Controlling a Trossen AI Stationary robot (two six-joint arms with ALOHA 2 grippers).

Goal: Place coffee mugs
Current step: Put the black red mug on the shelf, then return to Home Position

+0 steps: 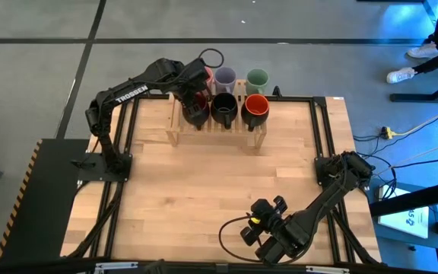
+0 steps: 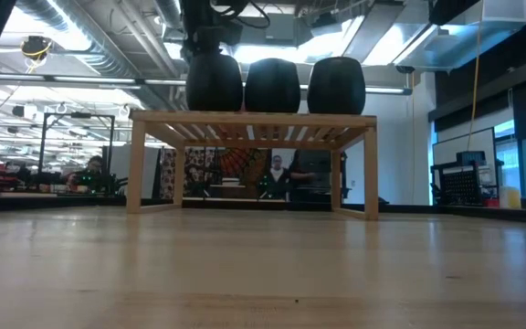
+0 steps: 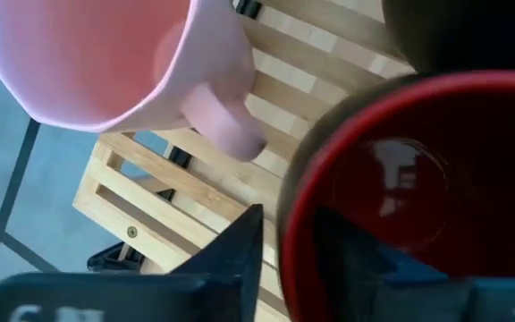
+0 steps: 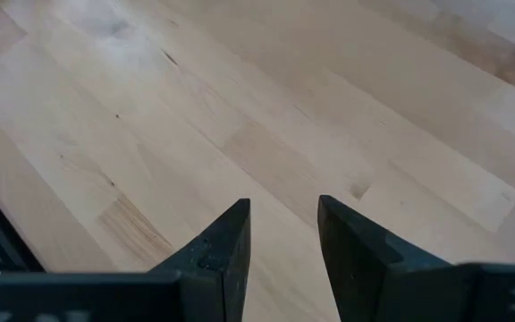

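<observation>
Your left gripper (image 1: 195, 90) is up at the far-left end of the wooden rack (image 1: 177, 129), fingers opening over the rim of the red-lined mug (image 3: 418, 179), now on the slats beside the pink mug (image 3: 105, 63). All six mugs sit on the rack, so only the rest of the release looks left. Right gripper (image 4: 282, 234) waits near-right, fingers slightly apart, holding nothing.

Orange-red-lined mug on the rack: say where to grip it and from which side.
Grip the orange-red-lined mug by its rim wall, one finger inside, coming straight down from above. It stands mouth-up at the right end of the wooden rack, with the black mug close on its left.
</observation>
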